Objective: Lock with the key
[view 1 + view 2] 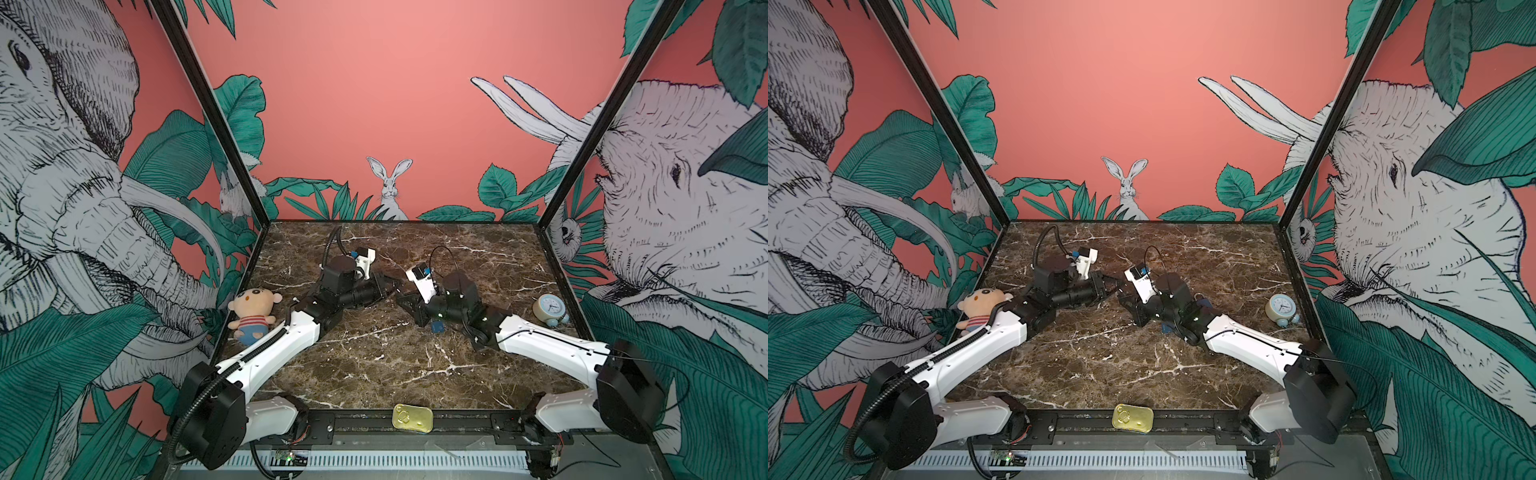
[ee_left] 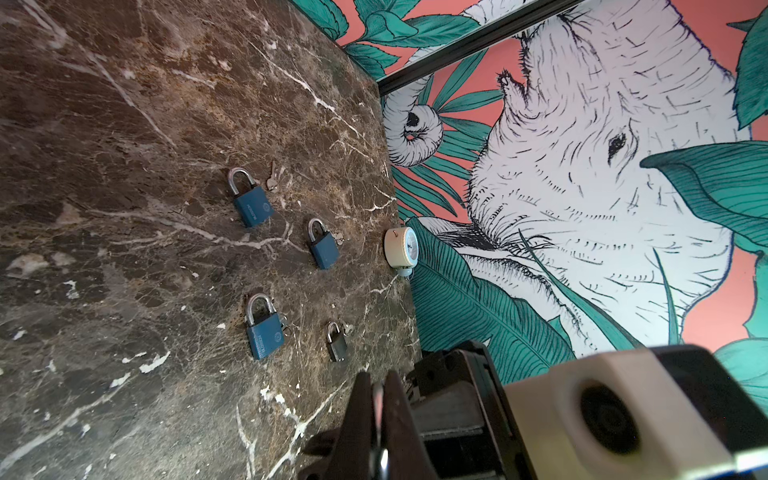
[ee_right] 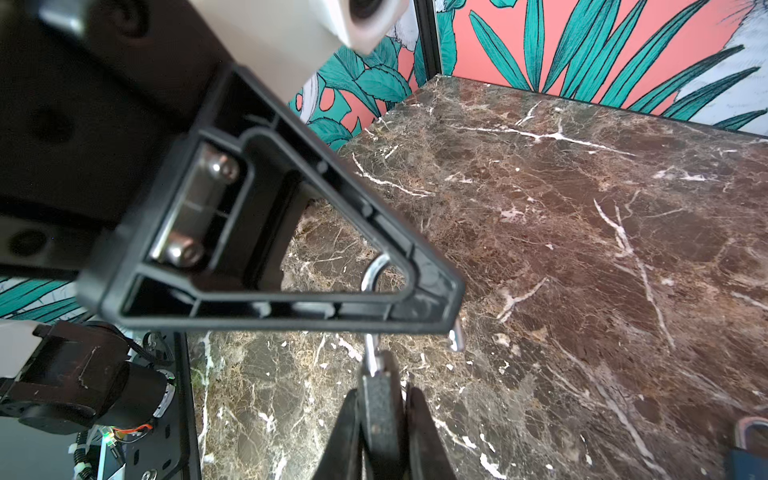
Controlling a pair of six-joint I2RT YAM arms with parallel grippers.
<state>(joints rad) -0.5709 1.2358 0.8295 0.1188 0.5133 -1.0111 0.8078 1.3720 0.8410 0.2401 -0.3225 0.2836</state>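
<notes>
- The left gripper (image 2: 376,388) is closed tight on a thin silvery piece pinched between its fingers, seemingly the key (image 2: 377,399).
- The right gripper (image 3: 381,392) is clamped on the dark body of a padlock (image 3: 380,415) and holds it clear of the counter (image 3: 582,249).
- The shackle (image 3: 456,337) is open. Its free end hangs out of the body, and in the right wrist view its curve passes behind a finger of the left gripper.
- In both top views the two grippers meet tip to tip near the middle of the counter, with the key side just beside the padlock side.
- In the left wrist view, three blue padlocks (image 2: 251,203) and a small dark lock (image 2: 336,344) lie flat on the counter, apart from one another.
- A loose key (image 2: 272,179) lies just beside the farthest blue one.
- A clock (image 1: 550,309) stands near the right wall.
- A doll (image 1: 251,311) sits against the left wall.
- A tin (image 1: 412,417) lies at the front edge.
</notes>
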